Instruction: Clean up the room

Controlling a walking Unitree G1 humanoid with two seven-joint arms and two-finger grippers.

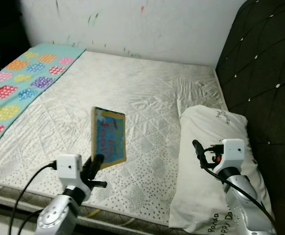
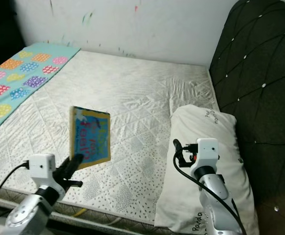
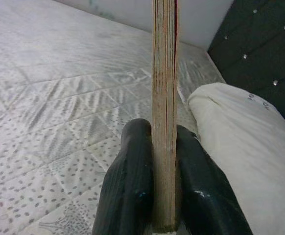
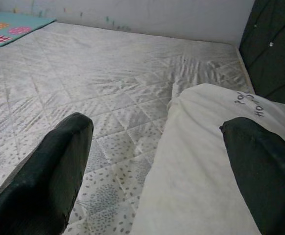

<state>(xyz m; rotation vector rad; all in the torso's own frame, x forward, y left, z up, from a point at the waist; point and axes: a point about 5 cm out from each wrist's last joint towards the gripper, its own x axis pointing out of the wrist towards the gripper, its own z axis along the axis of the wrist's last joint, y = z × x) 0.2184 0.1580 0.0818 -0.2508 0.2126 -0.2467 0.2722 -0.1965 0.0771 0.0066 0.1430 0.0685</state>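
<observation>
A colourful picture book (image 1: pixel 108 136) stands upright above the white mattress (image 1: pixel 147 98), held at its lower edge by my left gripper (image 1: pixel 96 163). In the left wrist view the book (image 3: pixel 164 98) shows edge-on, with both black fingers (image 3: pixel 132 186) pressed against its covers. My right gripper (image 1: pixel 198 148) hovers over the near left edge of the white pillow (image 1: pixel 216 166). Its fingers (image 4: pixel 54 171) are spread wide with nothing between them.
A dark quilted headboard (image 1: pixel 265 78) rises on the right behind the pillow. A teal blanket with coloured patches (image 1: pixel 20 78) covers the far left of the bed. A marked white wall (image 1: pixel 132 24) stands behind. The mattress front edge (image 1: pixel 108 218) lies just before me.
</observation>
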